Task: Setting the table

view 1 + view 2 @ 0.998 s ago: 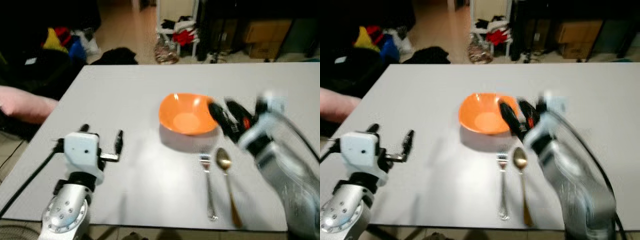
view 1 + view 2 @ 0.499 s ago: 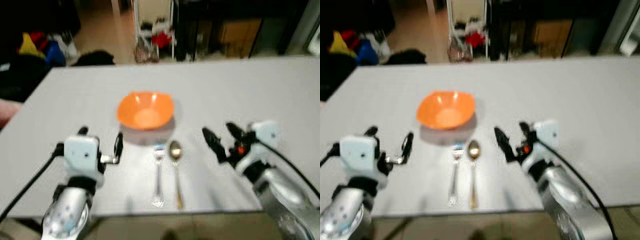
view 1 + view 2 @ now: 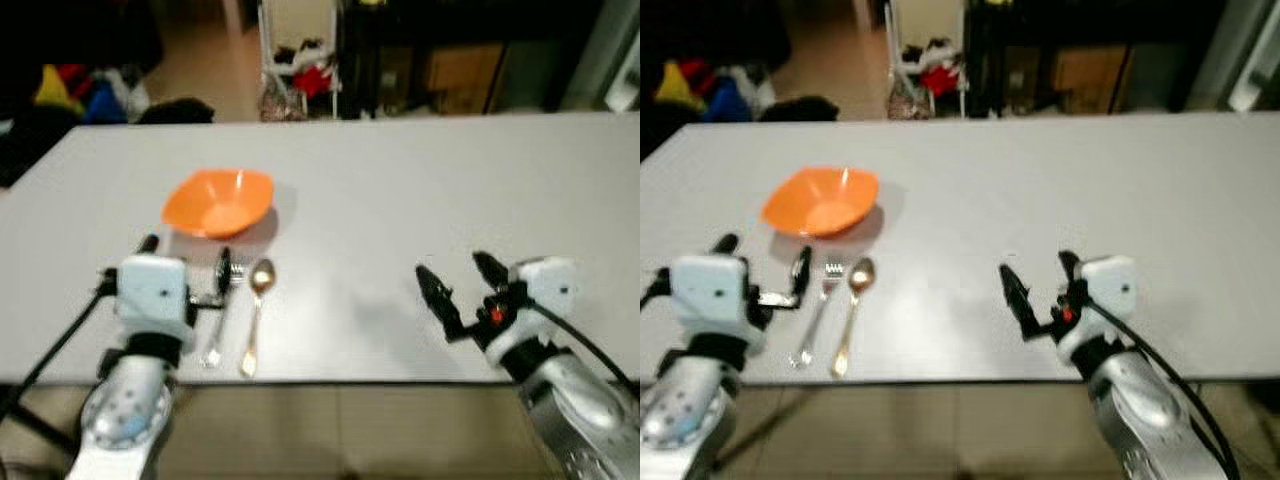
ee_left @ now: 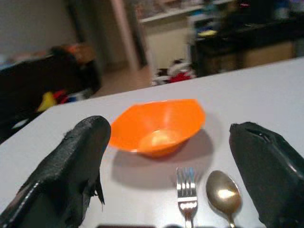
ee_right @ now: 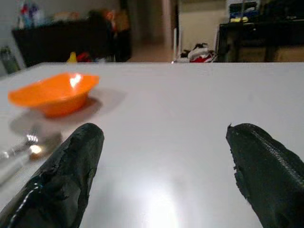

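A: What's the setting?

B: A dim room with dark furniture, cardboard boxes and a white rack of clothes (image 3: 300, 60) at the far side; in front of it stretches a wide pale grey desk (image 3: 400, 190).

A: Start at the left, then.

B: The left end effector (image 3: 185, 272) hovers over the near left part of the desk, its two black fingers apart and clamped on nothing; its right finger lies over the top of the fork (image 3: 818, 310), so the fork's head is partly hidden in the left eye view.

A: And the tableware?

B: An orange bowl (image 3: 218, 202) sits upright just beyond that end effector, on the left half of the desk; nearer than the bowl lie the silver fork and a gold spoon (image 3: 255, 315), side by side, fork to the left, handles pointing to the near edge; from the left wrist, fork and spoon heads lie just short of the bowl's shadow.

A: The right side?

B: The right end effector (image 3: 462, 285) hovers over the near right part of the desk, well apart from the setting; its fingers are spread wide, holding nothing.
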Motion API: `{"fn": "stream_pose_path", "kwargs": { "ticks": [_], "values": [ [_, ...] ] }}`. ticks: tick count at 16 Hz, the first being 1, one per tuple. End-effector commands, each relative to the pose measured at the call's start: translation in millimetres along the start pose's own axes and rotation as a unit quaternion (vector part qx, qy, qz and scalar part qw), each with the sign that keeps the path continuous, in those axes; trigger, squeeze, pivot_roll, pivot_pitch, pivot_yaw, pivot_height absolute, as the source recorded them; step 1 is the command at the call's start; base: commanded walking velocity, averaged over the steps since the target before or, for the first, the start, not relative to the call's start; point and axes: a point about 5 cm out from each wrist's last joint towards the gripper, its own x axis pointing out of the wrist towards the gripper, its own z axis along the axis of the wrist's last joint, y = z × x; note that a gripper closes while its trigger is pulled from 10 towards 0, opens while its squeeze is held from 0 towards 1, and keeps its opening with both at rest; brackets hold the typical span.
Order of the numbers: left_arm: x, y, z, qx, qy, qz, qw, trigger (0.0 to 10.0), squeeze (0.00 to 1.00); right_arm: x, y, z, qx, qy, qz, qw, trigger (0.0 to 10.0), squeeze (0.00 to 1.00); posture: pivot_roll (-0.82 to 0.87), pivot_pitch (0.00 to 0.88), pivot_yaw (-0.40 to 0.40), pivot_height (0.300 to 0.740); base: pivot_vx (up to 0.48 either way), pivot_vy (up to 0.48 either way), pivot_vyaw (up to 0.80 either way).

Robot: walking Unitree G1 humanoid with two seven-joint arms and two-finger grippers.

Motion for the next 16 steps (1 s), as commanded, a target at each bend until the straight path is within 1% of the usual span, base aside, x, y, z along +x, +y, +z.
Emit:
{"fn": "stream_pose_path", "kwargs": {
  "ticks": [1, 3, 4, 6, 7, 8, 10, 13, 15, 16],
  "values": [
    [-1.8, -0.8, 0.5, -0.008, 0.002, -0.003, 1.0, 10.0, 0.0, 0.6, 2.0, 4.8, -0.007, -0.011, 0.012, 1.0, 10.0, 1.0, -0.09, 0.0, 0.113, 0.74, 0.0, 0.0, 0.8],
    [-9.8, -8.2, 0.0, 0.009, 0.004, -0.03, 1.0, 10.0, 0.0, 1.2, 4.5, 5.0, -0.009, -0.012, 0.036, 0.999, 10.0, 1.0, -0.09, 0.0, 0.114, 0.74, 0.0, 0.0, 0.8],
    [-13.3, -10.7, -1.6, 0.007, 0.008, -0.035, 0.999, 10.0, 0.0, 1.3, 5.4, 5.3, -0.007, -0.014, 0.042, 0.999, 10.0, 1.0, -0.09, 0.0, 0.113, 0.74, 0.0, 0.0, 0.8],
    [-18.8, -12.8, -6.1, -0.021, 0.025, -0.037, 0.999, 10.0, 0.0, 2.5, 6.8, 5.8, -0.006, -0.018, 0.048, 0.999, 10.0, 1.0, -0.08, 0.0, 0.108, 0.74, 0.0, 0.0, 0.8],
    [-20.4, -12.5, -6.0, -0.03, 0.026, -0.037, 0.999, 10.0, 0.3, 3.6, 8.4, 6.0, -0.004, -0.021, 0.053, 0.998, 10.0, 1.0, -0.08, 0.0, 0.101, 0.74, 0.0, 0.0, 0.8],
    [-21.7, -12.1, -4.9, -0.042, 0.025, -0.035, 0.998, 10.0, 1.0, 5.9, 10.3, 6.7, -0.003, -0.025, 0.06, 0.998, 10.0, 1.0, -0.07, 0.0, 0.094, 0.74, 0.0, 0.0, 0.8],
    [-22.3, -10.6, -2.9, -0.042, 0.02, -0.029, 0.998, 10.0, 1.0, 8.8, 12.8, 7.4, 0.0, -0.028, 0.069, 0.997, 10.0, 1.0, -0.06, 0.0, 0.087, 0.74, 0.0, 0.0, 0.8],
    [-24.7, -6.2, -1.2, -0.027, 0.016, -0.015, 0.999, 10.0, 1.0, 11.5, 14.6, 6.2, 0.003, -0.031, 0.081, 0.996, 10.0, 1.0, -0.05, 0.0, 0.075, 0.74, 0.0, 0.0, 0.8],
    [-26.0, -4.7, -1.4, -0.034, 0.018, -0.013, 0.999, 10.0, 1.0, 13.2, 15.4, 5.8, 0.003, -0.032, 0.087, 0.996, 10.0, 1.0, -0.05, 0.0, 0.07, 0.74, 0.0, 0.0, 0.8],
    [-26.5, -3.7, -1.2, -0.044, 0.018, -0.009, 0.999, 10.0, 1.0, 14.5, 15.5, 5.5, 0.003, -0.033, 0.089, 0.996, 10.0, 1.0, -0.05, 0.0, 0.072, 0.74, 0.0, 0.0, 0.8]
  ]
}}
